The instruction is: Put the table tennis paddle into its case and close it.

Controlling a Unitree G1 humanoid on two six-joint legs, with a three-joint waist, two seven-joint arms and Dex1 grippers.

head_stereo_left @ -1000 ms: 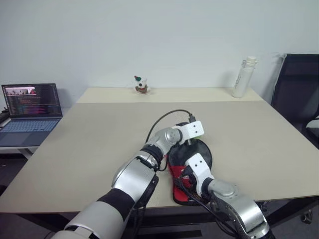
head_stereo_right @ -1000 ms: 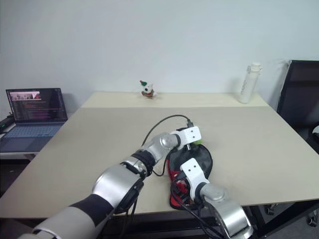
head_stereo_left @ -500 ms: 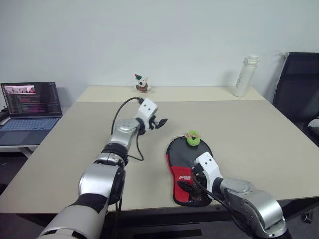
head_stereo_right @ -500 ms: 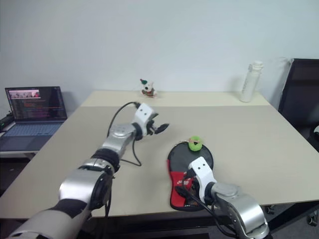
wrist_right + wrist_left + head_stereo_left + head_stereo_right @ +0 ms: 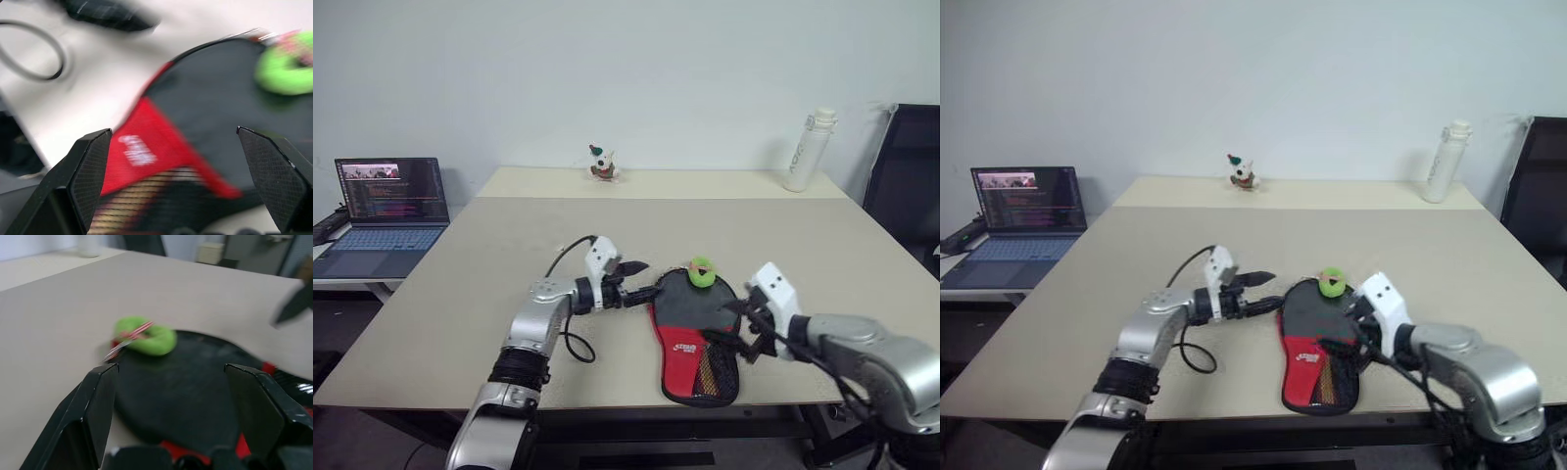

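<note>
L gripper (image 5: 641, 280) & R gripper (image 5: 732, 321) spread, flanking case (image 5: 695, 333), seemingly clear.

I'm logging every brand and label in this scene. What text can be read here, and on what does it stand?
White lettering on the case's red panel: too small and blurred to read.
Laptop screen: lines of text, too small to read.
White bottle: no legible marking.
Nothing else carries text.
</note>
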